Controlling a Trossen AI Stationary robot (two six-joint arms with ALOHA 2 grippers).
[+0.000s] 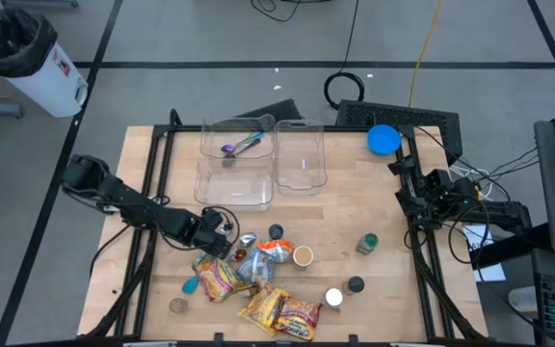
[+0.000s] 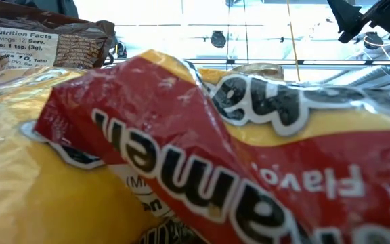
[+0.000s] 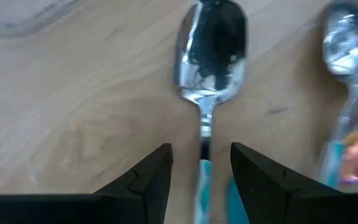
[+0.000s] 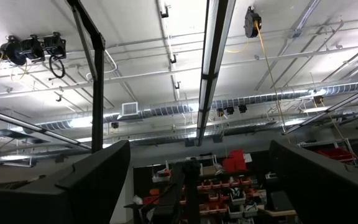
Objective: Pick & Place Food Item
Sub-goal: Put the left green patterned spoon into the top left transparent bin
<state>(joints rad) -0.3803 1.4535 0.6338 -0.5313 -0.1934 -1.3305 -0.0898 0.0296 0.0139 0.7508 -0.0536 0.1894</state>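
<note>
My left gripper (image 3: 201,155) (image 1: 227,231) points down at the table, open, one finger on each side of the neck of a metal spoon (image 3: 211,56) with a teal handle; it touches nothing. The spoon lies flat on the wood, bowl away from the fingers. A second spoon (image 3: 347,43) lies beside it. Yellow-and-red ramen packets (image 1: 222,280) (image 1: 279,310) lie on the table just nearer than the gripper; one (image 2: 215,156) fills the low view. My right gripper (image 4: 197,155) is open at the table's right side, pointing up at the ceiling.
Clear plastic containers (image 1: 237,145) (image 1: 301,154) (image 1: 234,183) stand at the table's far middle, one holding utensils. A blue lid (image 1: 383,140) lies far right. Small jars and cups (image 1: 367,243) (image 1: 303,255) (image 1: 333,298) are scattered right of the packets. A brown packet (image 2: 46,44) shows in the low view.
</note>
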